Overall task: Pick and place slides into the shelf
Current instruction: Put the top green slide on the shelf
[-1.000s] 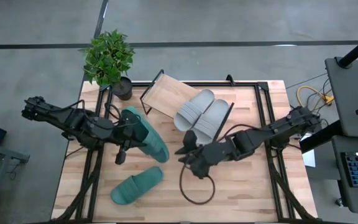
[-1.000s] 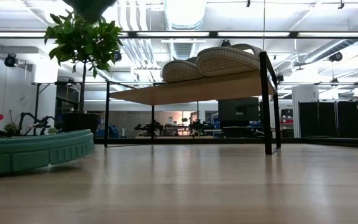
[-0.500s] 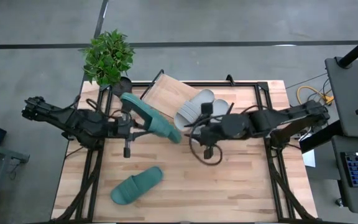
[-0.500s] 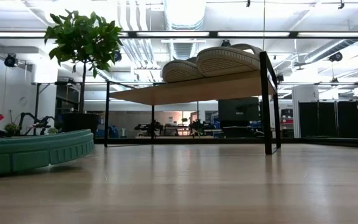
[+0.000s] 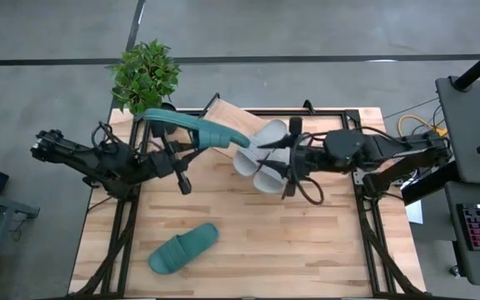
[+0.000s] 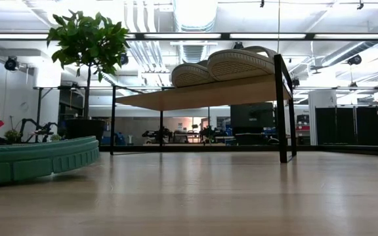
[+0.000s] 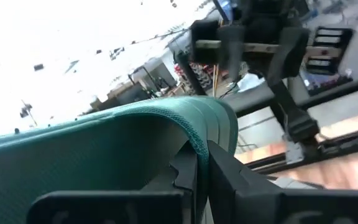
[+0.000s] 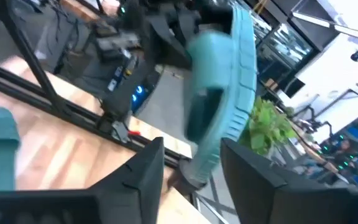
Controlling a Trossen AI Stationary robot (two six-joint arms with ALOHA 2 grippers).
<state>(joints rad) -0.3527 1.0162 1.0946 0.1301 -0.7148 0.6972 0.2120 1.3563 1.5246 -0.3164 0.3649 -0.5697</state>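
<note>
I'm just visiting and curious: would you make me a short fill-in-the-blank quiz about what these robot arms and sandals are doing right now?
1. The left gripper holds a ____ sandal above the shelf.
2. The number of grey sandals already lying on the shelf is ____.
3. The other teal sandal lies on the ____.
4. The right gripper hovers with its fingers ____, holding nothing.

Missing words: teal; two; table; open

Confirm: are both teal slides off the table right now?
No. In the high view one teal slide lies flat on the tabletop, while the left gripper holds the other teal slide up over the shelf.
</note>
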